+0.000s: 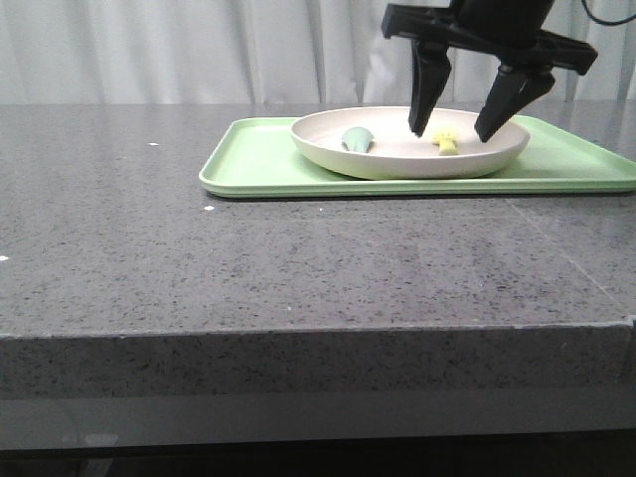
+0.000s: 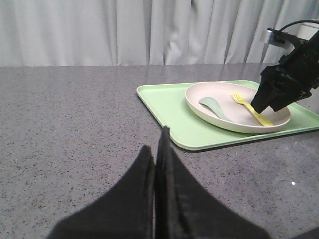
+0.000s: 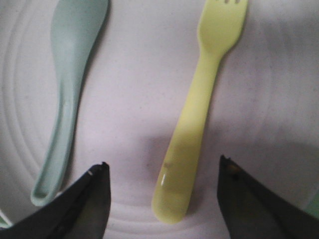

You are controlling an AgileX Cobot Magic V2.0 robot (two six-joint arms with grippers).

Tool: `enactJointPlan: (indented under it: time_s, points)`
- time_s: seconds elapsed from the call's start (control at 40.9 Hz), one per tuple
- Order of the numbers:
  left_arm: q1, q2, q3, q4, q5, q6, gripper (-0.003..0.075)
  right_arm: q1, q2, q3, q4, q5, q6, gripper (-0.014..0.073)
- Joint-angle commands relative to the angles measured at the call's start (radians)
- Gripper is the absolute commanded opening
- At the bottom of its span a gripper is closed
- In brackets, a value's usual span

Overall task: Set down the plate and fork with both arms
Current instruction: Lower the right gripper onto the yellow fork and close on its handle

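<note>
The cream-white plate [image 1: 397, 159] [image 2: 219, 112] [image 3: 139, 114] rests on the light-green tray [image 1: 258, 159] [image 2: 169, 107]. Inside it lies the pale-yellow fork [image 1: 446, 142] [image 2: 249, 107] [image 3: 199, 114]. My right gripper [image 1: 453, 127] [image 3: 164, 167] hangs open just above the plate, one finger on each side of the fork's handle end, not touching it. My left gripper [image 2: 157, 144] is shut and empty, high over the grey tabletop, short of the tray's near corner. It does not show in the front view.
A teal-green spoon-like utensil [image 1: 359, 139] [image 2: 215, 106] [image 3: 70, 94] lies in the plate beside the fork. The tray sits at the back right of the speckled grey table [image 1: 248, 258], before a pale curtain [image 1: 199, 50].
</note>
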Motion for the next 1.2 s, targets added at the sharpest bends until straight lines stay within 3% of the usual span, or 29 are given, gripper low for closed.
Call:
enactJointPlan:
  time_s: [0.0,0.245,0.465,0.661,0.857,1.028,1.175]
  points:
    - [-0.007,0.011,-0.027,0.002,-0.075,0.002,-0.0018,0.0,-0.029,-0.04,-0.009,-0.027,0.006,0.0488]
    - [-0.007,0.011,-0.027,0.002,-0.075,0.002,-0.0018,0.0,0.002,-0.041,-0.013,-0.057,0.006,0.0486]
    - [-0.007,0.011,-0.027,0.002,-0.075,0.002,-0.0018,0.0,0.012,-0.042,-0.015,-0.058,0.006,0.0415]
    - [-0.007,0.011,-0.027,0.002,-0.075,0.002,-0.0018,0.0,0.013,-0.042,-0.02,-0.044,0.006,0.0412]
    - [-0.007,0.011,-0.027,0.002,-0.075,0.002,-0.0018,0.0,0.032,-0.042,-0.024,-0.026,0.006,0.03]
    - [-0.007,0.011,-0.027,0.002,-0.075,0.002,-0.0018,0.0,0.031,-0.042,-0.024,-0.026,0.006,0.0286]
    - [-0.007,0.011,-0.027,0.002,-0.075,0.002,-0.0018,0.0,0.031,-0.043,-0.024,-0.016,0.006,0.0198]
